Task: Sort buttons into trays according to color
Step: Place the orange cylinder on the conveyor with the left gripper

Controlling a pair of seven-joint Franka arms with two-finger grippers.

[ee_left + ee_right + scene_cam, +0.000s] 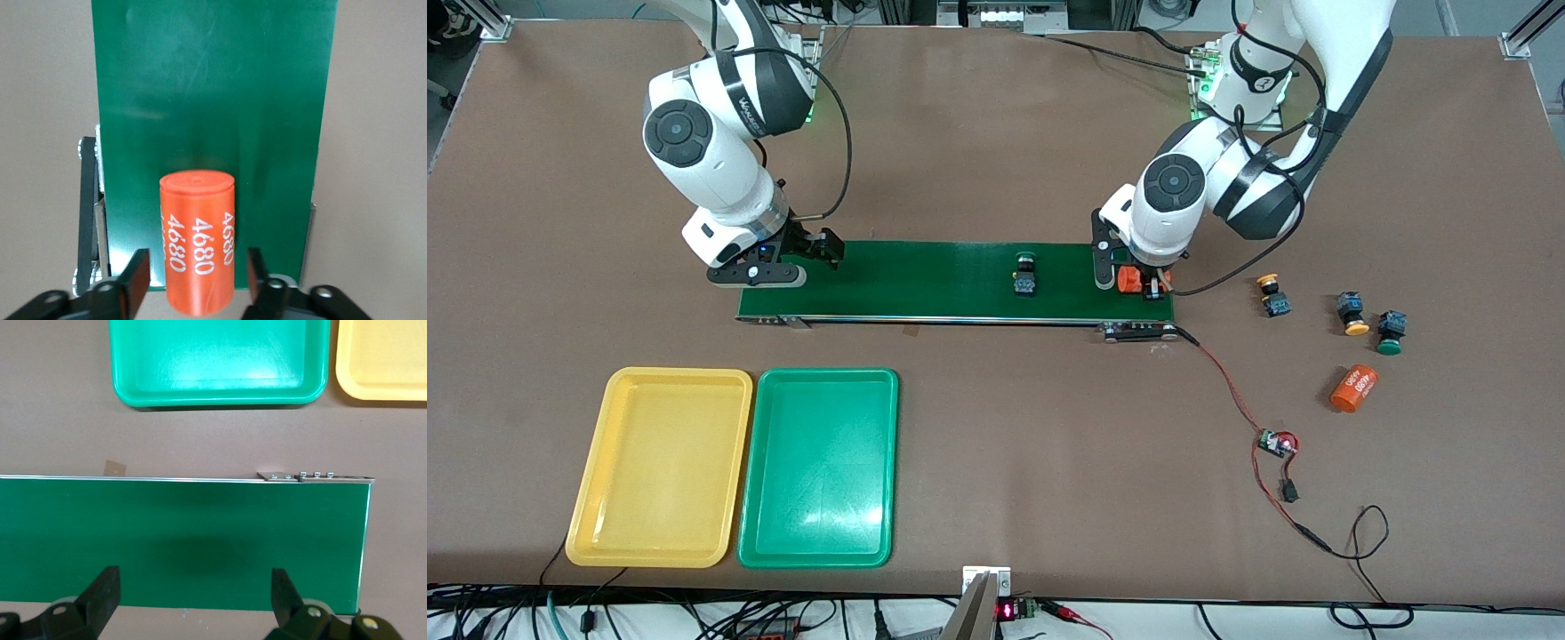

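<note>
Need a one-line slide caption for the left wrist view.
Left gripper open around an orange cylinder lying on the conveyor belt.

In the front view the left arm's wrist hides most of the orange cylinder (1129, 279) on the belt (925, 280), and the left gripper (1138, 286) is mostly covered too. In the left wrist view the cylinder's lower end blocks the belt edge under it, and the fingers (137, 280) do not touch it. The print on the other cylinder (1354, 388) is too small to read. The right wrist view cuts off both trays (220, 393) at its edge.
</note>
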